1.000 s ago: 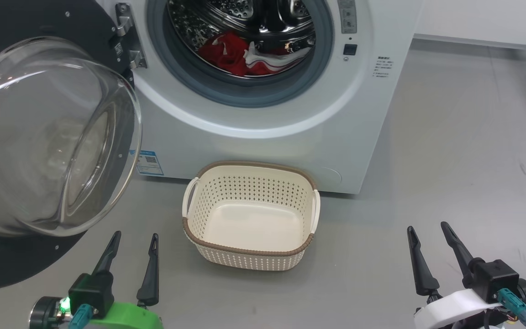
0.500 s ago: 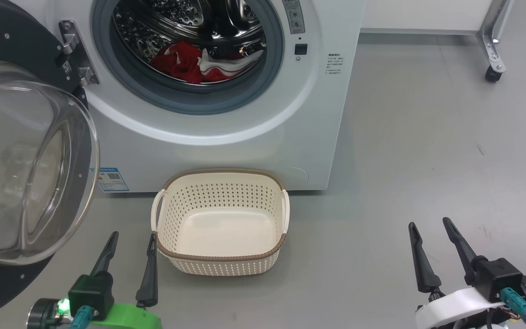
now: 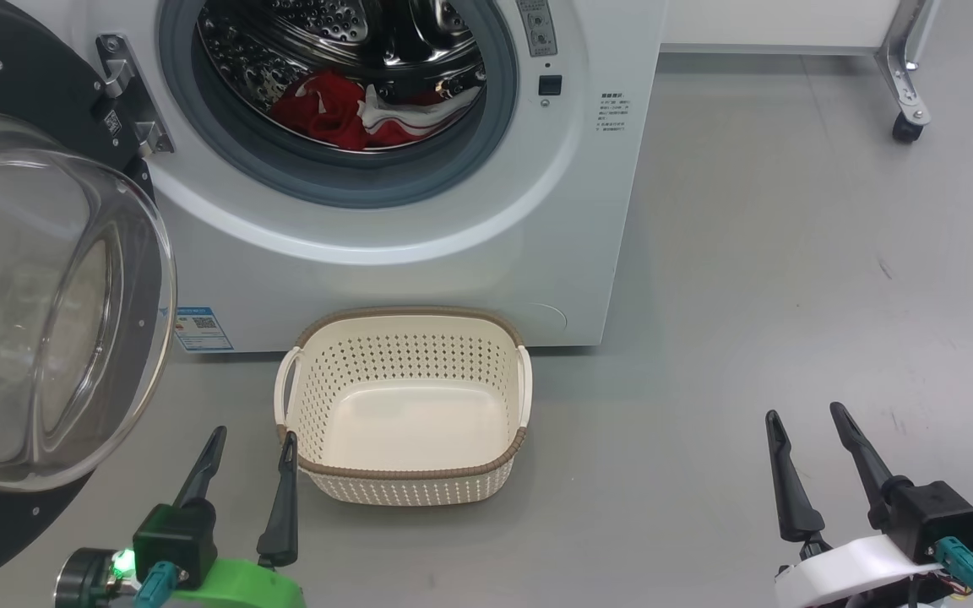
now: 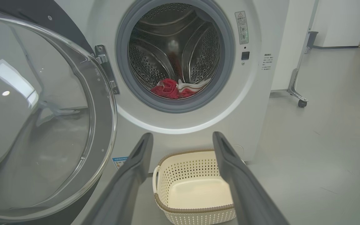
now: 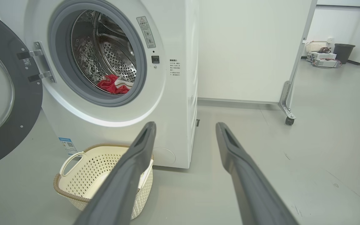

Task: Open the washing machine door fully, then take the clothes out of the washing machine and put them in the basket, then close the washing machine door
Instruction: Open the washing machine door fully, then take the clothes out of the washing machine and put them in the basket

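door, machine, basket: orientation check.

washing machine (image 3: 419, 253) stands with its round mouth facing the robot. washing machine door (image 3: 39, 304) is swung wide to the robot's left on a hinge (image 3: 127, 101) at the left edge of the mouth. its inner side is turned out, with the glass bowl bulging rightward and toward the head camera.

clothes (image 3: 343, 114) lie low in the steel drum (image 3: 317, 42) as a flat heap. its long axis runs left-right, with red on the left and a white part on the right.

basket (image 3: 406, 314) sits upright on the grey floor (image 3: 790, 253), mouth up, just in front of the machine's base and below the mouth. its longer side appears to run left-right, parallel to the machine front, with a white handle at each end.

left gripper (image 3: 252, 435) has its jaws spread wide and holds nothing, fingers pointing at the machine. its inner finger overlaps the basket's near left corner in the head view; contact cannot be told. right gripper (image 3: 804, 412) is well to the right of the basket, jaws equally spread and bare.

against one second ago, the whole head picture has slid leftward, so the camera has turned. the basket keeps its place before the machine and the heap is unchanged. both jaws are as wide as before. the gap then seen between the left finger and the basket is gone.
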Motion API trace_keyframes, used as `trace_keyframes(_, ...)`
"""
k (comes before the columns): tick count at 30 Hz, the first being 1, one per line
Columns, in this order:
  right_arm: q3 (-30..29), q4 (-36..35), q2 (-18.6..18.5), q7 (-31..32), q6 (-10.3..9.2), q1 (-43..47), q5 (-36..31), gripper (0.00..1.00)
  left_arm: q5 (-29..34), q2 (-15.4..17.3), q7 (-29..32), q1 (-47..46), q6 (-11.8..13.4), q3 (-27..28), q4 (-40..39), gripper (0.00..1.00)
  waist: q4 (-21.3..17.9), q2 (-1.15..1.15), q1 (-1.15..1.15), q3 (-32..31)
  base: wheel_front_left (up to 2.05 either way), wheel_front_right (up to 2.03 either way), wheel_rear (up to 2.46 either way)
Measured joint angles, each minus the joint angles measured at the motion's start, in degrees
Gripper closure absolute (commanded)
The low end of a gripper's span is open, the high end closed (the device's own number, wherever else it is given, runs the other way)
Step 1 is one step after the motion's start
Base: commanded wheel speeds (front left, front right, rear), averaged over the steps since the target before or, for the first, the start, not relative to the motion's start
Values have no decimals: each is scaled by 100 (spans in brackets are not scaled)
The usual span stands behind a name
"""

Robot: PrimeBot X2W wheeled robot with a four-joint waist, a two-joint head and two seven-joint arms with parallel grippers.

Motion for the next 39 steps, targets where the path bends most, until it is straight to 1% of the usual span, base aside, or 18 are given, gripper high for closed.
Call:
trace_keyframes(22, 0, -91, 1, 0, 0, 3, 1, 0, 9, -2, -78, 0, 18, -70, -287, 0, -25, 0, 0, 70, 9, -9, 0)
trace_keyframes(39, 0, -105, 1, 0, 0, 3, 10, 0, 9, -3, -80, 0, 24, -52, -313, 0, -26, 0, 0, 112, 74, -74, 0)
